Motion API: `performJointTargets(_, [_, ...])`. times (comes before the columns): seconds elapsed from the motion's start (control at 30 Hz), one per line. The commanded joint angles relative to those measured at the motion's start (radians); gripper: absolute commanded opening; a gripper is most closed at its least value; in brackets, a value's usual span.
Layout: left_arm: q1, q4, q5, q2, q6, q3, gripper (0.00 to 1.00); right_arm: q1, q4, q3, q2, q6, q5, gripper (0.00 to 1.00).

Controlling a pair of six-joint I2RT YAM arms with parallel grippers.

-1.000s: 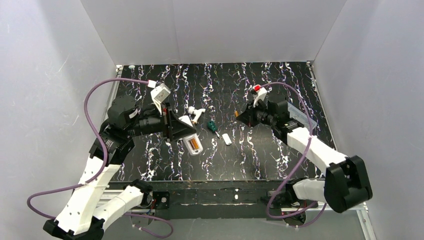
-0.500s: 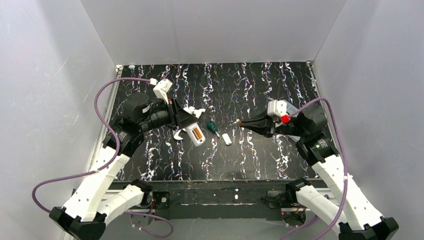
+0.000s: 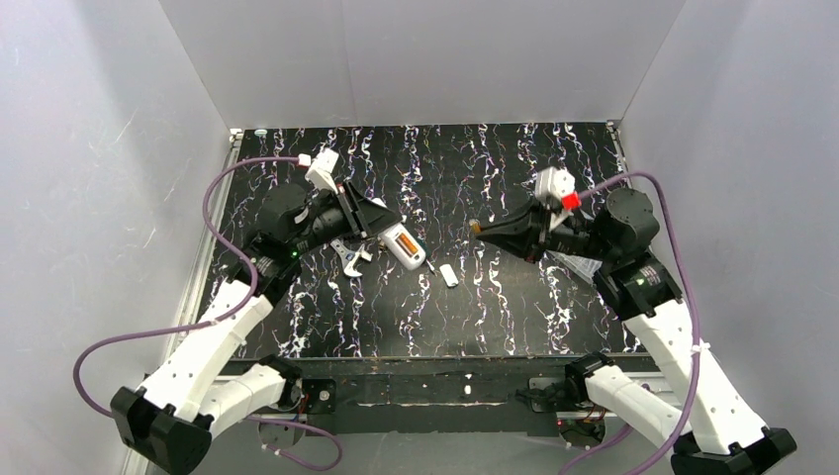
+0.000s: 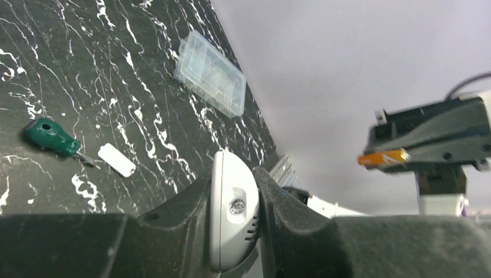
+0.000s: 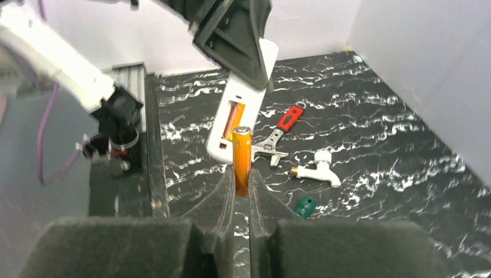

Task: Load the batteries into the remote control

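Pinching battery (image 5: 241,159) near gripped remote control (image 5: 246,98)

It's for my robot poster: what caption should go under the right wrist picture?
Right fingers pinch an orange battery, pointing it at the white remote control the left fingers hold.

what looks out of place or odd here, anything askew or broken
Nothing looks damaged or spilled. The remote control is tilted in mid-air in the left gripper, its back recess open; its likely cover, a small white piece, lies loose beside the green screwdriver.
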Motion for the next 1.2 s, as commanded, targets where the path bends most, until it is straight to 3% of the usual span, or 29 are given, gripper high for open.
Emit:
performJointTargets(0.0, [0.001,0.238,-0.099,0.054,-0.169,-0.035,0.0,0.098,-0.267,0.212,0.025,0.213,0.4,0.01])
performJointTargets(0.1, [0.001,0.299,-0.128,0.102,-0.273,-0.06,0.0,0.227,-0.516,0.37,0.109,0.182,0.549,0.01])
performJointTargets(0.2, [-0.003,0.339,-0.12,0.14,-0.33,-0.071,0.0,0.307,-0.63,0.435,0.167,0.151,0.613,0.01])
performJointTargets(0.57, [-0.071,0.428,-0.043,0.169,-0.387,-0.097,0.0,0.325,-0.966,0.72,0.404,0.03,0.58,0.01])
performJointTargets(0.8, [-0.147,0.393,-0.08,0.155,-0.341,-0.133,0.0,0.326,-1.104,0.882,0.57,0.129,0.592,0.01])
performJointTargets(1.17, [-0.152,0.426,-0.095,0.2,-0.353,-0.117,0.0,0.345,-1.201,0.938,0.673,0.205,0.596,0.01])
